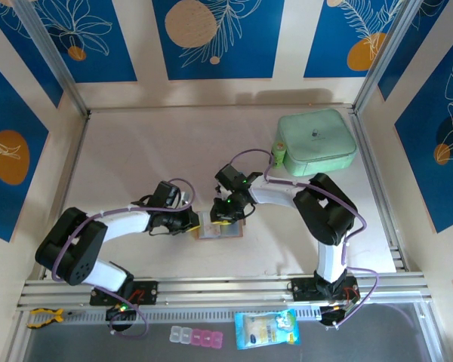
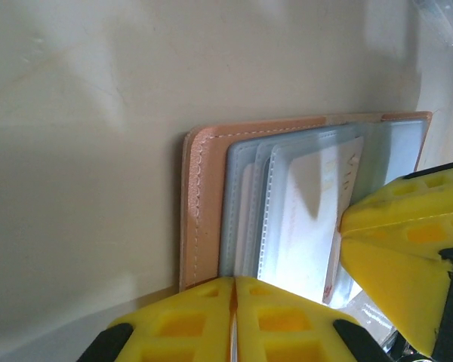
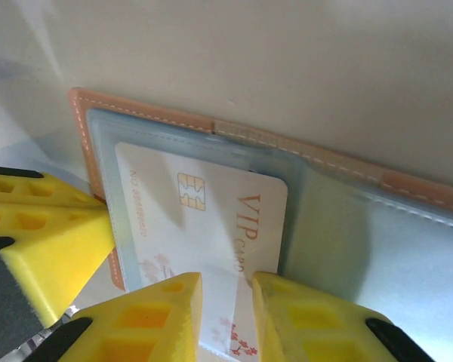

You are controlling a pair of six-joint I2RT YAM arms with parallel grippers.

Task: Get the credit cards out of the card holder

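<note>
The tan card holder (image 1: 220, 229) lies open on the table between both arms, its grey-clear pockets (image 3: 347, 226) facing up. A pale card (image 3: 211, 204) with orange-red print, a chip and "VIP CARD" sticks partway out of a pocket. My right gripper (image 3: 226, 302) stands over it, fingers a narrow gap apart, the card's face showing between them. My left gripper (image 2: 234, 317) is shut at the holder's (image 2: 204, 211) stitched leather edge. From the left wrist, the card (image 2: 309, 211) and the right gripper's fingers (image 2: 408, 249) appear. The dark cards are hidden.
A mint-green zip case (image 1: 315, 143) sits at the back right, close behind the right arm. Pink-and-clear pill boxes (image 1: 196, 336) and a blue packet (image 1: 266, 329) lie in front of the base rail. Metal frame rails (image 1: 377, 173) border the table.
</note>
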